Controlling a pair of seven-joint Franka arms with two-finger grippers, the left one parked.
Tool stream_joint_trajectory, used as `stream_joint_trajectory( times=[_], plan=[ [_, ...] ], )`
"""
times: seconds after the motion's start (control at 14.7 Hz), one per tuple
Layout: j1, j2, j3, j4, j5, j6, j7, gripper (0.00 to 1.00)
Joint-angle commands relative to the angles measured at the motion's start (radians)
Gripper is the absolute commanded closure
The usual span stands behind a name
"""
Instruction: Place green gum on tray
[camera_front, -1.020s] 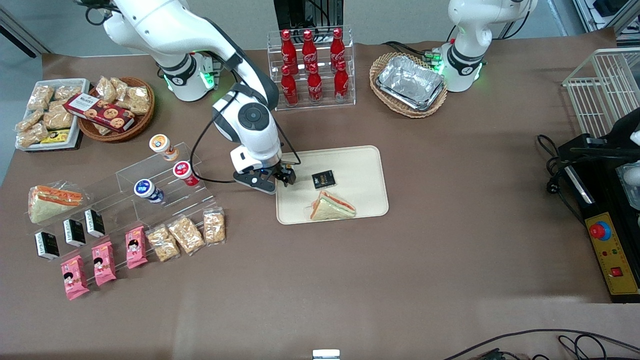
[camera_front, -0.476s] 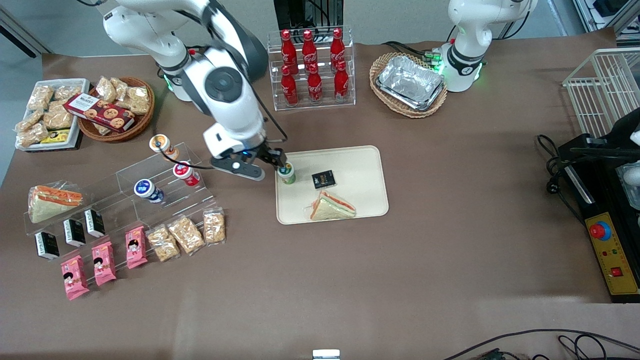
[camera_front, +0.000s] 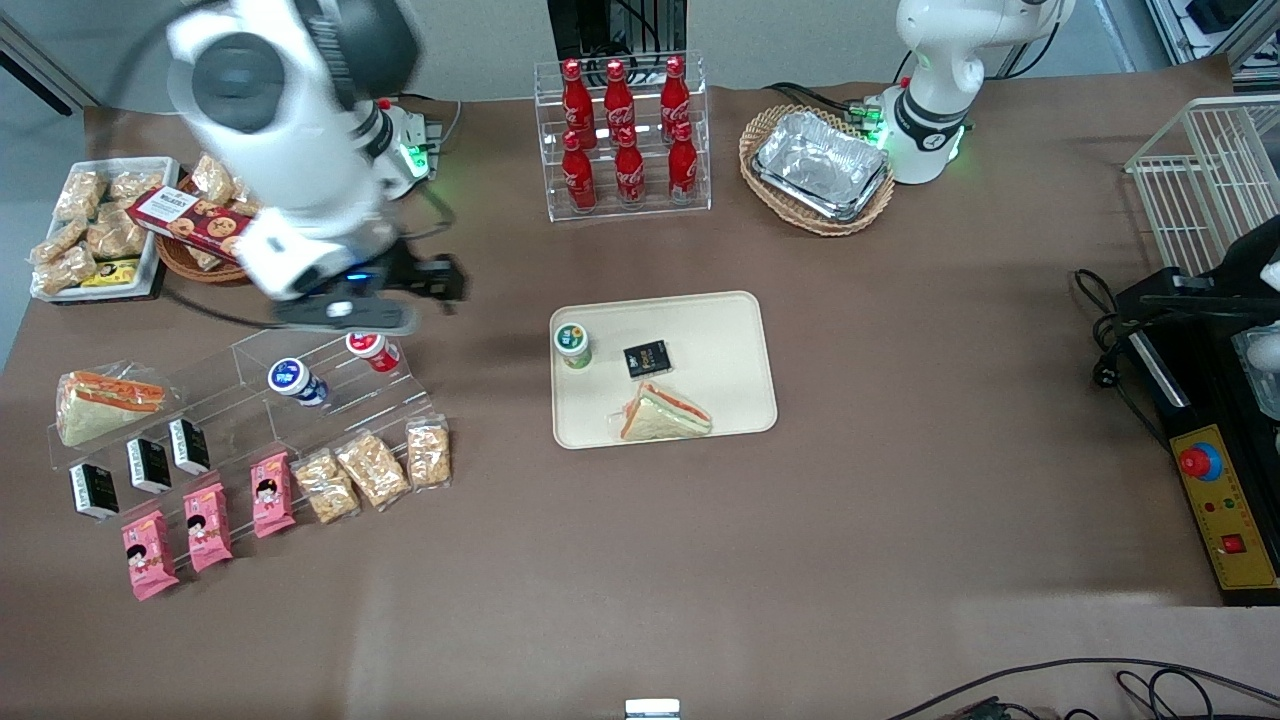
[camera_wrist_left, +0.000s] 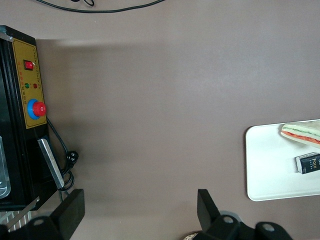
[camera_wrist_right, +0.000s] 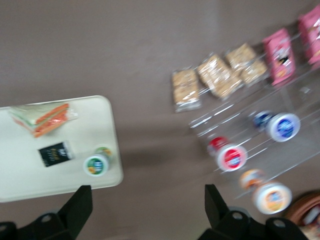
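One green gum (camera_front: 572, 343) upright on tray (camera_front: 730, 330), well apart from spread, empty fingers (camera_front: 452, 279).

The working arm's pincer (camera_front: 440, 283) is smeared by motion in the front view, above the clear acrylic stepped rack (camera_front: 330, 375). The arm covers the orange-lidded bottle (camera_wrist_right: 271, 197) there. The whole right wrist view is blurred, so the small green bottle with a white lid (camera_wrist_right: 97, 164) shows no readable label. The cream-beige plastic tray (camera_wrist_left: 265, 165) is cut off in the left wrist view.
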Motion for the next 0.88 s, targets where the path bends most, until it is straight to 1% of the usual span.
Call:
stream_joint_trajectory(
  times=[0.0,0.07,0.14,0.41,0.48,0.54,0.68,0.75,0.82],
  plan=[
    [-0.001,-0.051,-0.167,-0.033,0.027,-0.013,-0.307,0.0],
    [-0.01,-0.053,-0.2,-0.03,0.025,-0.013,-0.367,0.0],
    [-0.045,-0.054,-0.207,-0.028,0.025,-0.014,-0.413,0.0],
    [-0.203,-0.047,-0.196,-0.022,0.027,-0.005,-0.588,0.0],
    [-0.243,-0.042,-0.179,-0.02,0.035,-0.005,-0.62,0.0],
    [-0.301,-0.041,-0.137,-0.016,0.038,-0.007,-0.628,0.0],
    [-0.447,-0.041,-0.002,-0.011,0.039,-0.007,-0.625,0.0],
    [-0.481,-0.039,0.034,-0.007,0.038,-0.007,-0.623,0.0],
    [-0.484,-0.039,0.038,-0.007,0.038,-0.007,-0.622,0.0]
  ],
)
